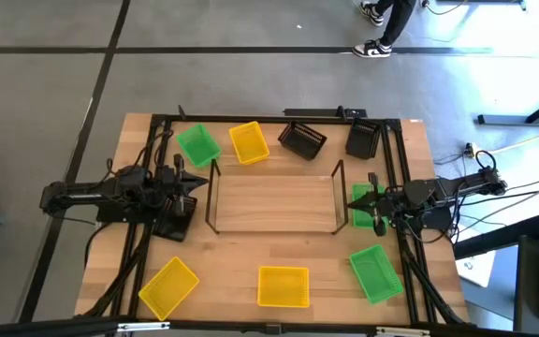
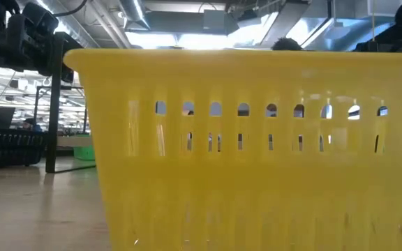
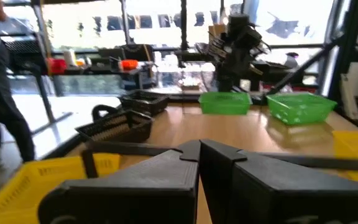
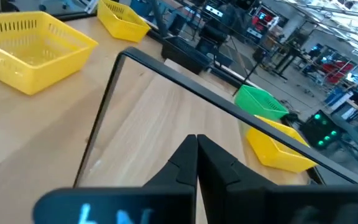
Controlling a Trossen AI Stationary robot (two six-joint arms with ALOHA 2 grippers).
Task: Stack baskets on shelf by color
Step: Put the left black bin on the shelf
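Shelf (image 1: 271, 201) located at desk (image 1: 129, 253) centre, no baskets loaded. Baskets scattered around it: yellow baskets (image 1: 283, 285) near front edge, black baskets (image 1: 301, 139) at rear, green basket (image 1: 375, 272) at front right. Left gripper (image 3: 199, 155) held left of shelf, jaws closed, nothing held. Right gripper (image 4: 196, 149) held right of shelf, jaws closed, nothing held. Risk: wire uprights struck during insertion; colours mixed in stack.

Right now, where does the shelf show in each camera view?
High view: shelf in the picture's centre.
Low view: its left end shows left of the front yellow basket, which blocks the rest.
Left wrist: its wire rail just past the jaws.
Right wrist: frame and wood base past the jaws.
Landmark: that yellow basket.
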